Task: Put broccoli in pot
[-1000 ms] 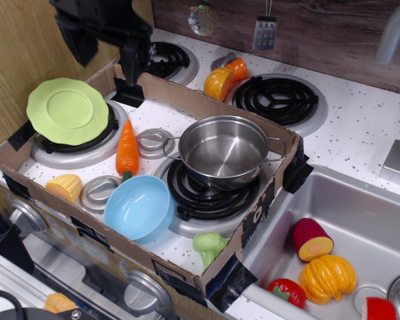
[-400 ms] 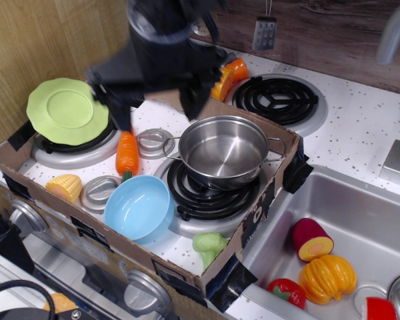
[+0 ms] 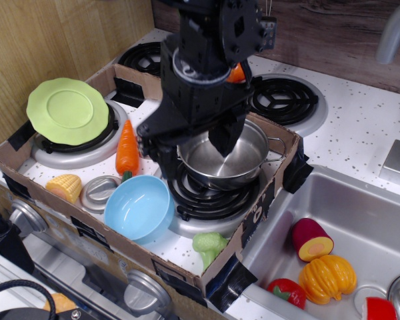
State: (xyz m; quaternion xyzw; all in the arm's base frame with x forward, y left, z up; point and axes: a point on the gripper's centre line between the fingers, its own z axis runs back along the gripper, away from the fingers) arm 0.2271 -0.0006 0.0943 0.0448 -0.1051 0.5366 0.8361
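Note:
The pale-green broccoli (image 3: 210, 245) lies on the stove top at the near corner of the cardboard box, in front of the front-right burner. The shiny steel pot (image 3: 243, 162) stands on that burner, empty inside; its left part is hidden by the arm. My black gripper (image 3: 190, 148) hangs over the pot's left side, well behind and above the broccoli. Its fingers (image 3: 223, 139) are spread apart and hold nothing.
A light-blue bowl (image 3: 140, 208) sits left of the broccoli. An orange carrot (image 3: 127, 148), a corn cob (image 3: 65, 187) and a light-green plate (image 3: 67, 111) lie to the left. A low cardboard wall (image 3: 263, 200) rings the stove. The sink (image 3: 360, 213) at right holds toy vegetables.
The arm has swept from the far left corner toward the middle and come down over the pot. The broccoli, pot and other things have not moved.

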